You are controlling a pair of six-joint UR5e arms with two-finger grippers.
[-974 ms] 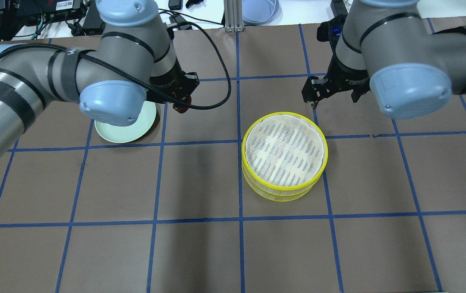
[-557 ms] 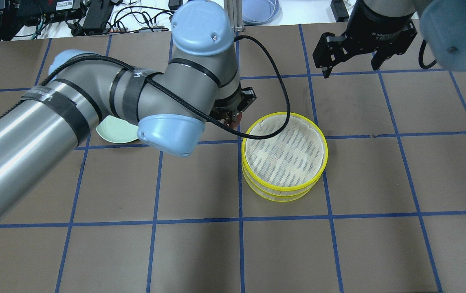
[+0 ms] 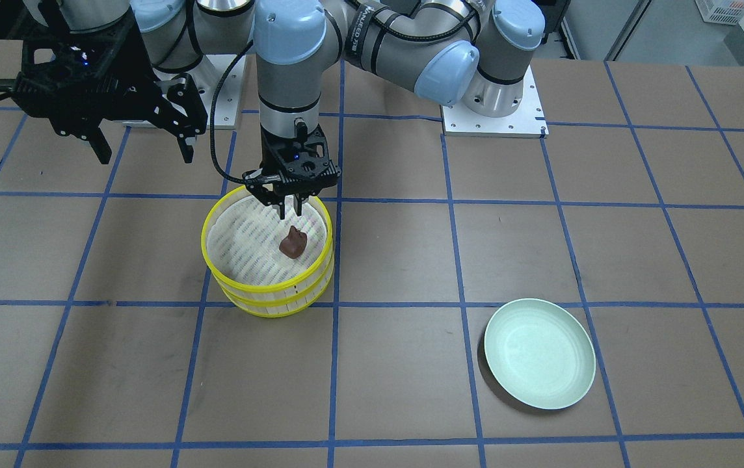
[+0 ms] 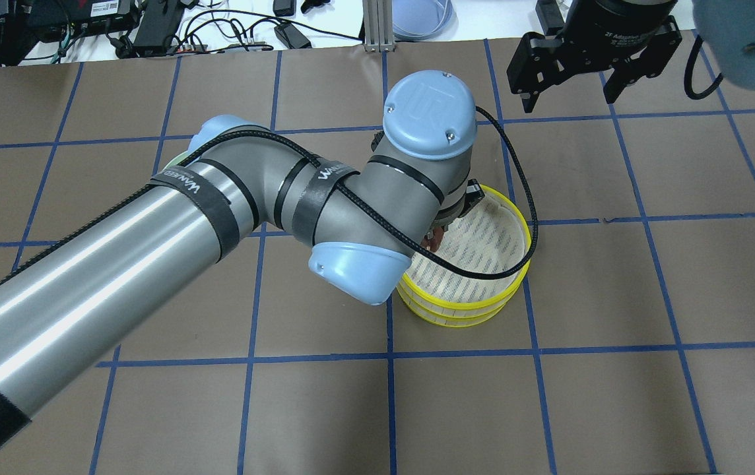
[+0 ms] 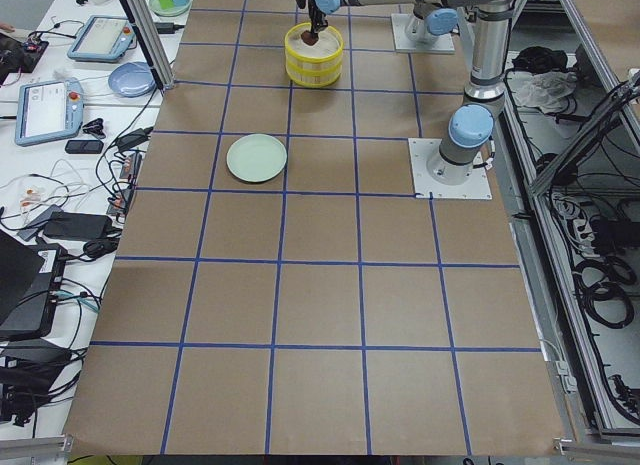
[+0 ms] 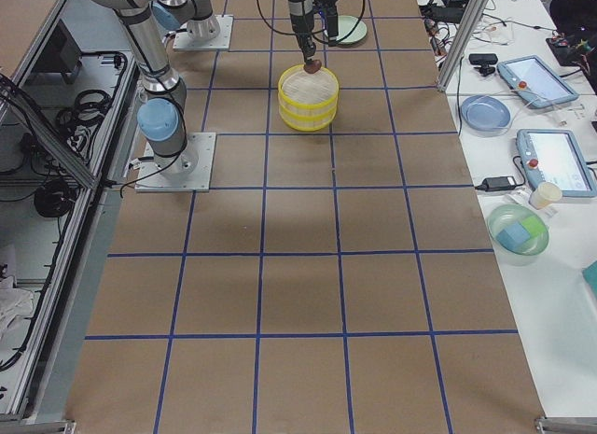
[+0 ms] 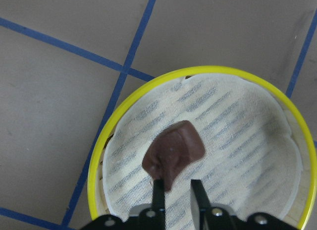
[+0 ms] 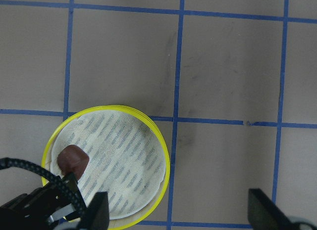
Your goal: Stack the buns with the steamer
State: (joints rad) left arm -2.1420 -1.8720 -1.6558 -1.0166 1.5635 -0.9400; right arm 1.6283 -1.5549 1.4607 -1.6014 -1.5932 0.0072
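Bun, dark reddish-brown and blocky, is dropping toward top tier of yellow-rimmed round steamer stack.
Left gripper hovers just above it, jaws slightly parted and empty; right gripper hangs wide open nearby.

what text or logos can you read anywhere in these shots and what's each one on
"UR": raised logo on the blue joint cap of the left arm.
"WANEED", as best it reads: white print on the black strap round that arm; a second strap shows the same, partly hidden.
"2F": white print on the right gripper body; the rest is too blurred.
White label beyond the table's far edge: too small to read.
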